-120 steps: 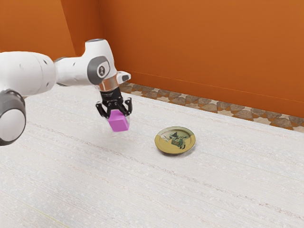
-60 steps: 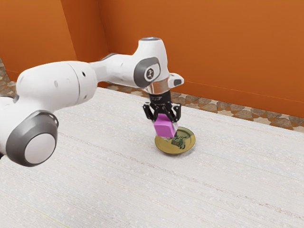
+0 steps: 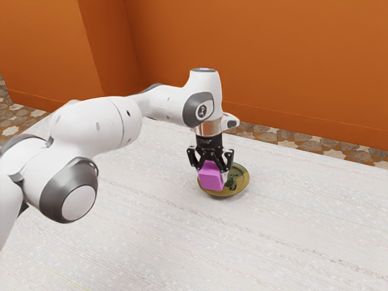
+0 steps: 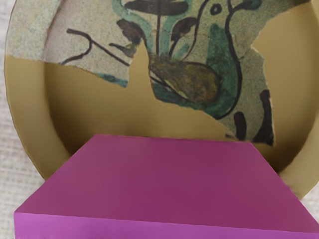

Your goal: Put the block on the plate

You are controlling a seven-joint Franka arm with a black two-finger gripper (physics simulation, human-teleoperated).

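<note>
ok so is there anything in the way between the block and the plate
Nothing visible stands in the way. My gripper has its jaws closed on the block, which overlaps the plate in both views with no other object between them. I can't tell how much gap is left beneath it.

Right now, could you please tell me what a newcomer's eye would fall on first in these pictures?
Probably the magenta block, gripped between the black fingers over the plate. Next might come the plate's painted green and dark figure, set against yellow-brown on the pale table. The vivid orange wall behind the table would likely follow.
</note>
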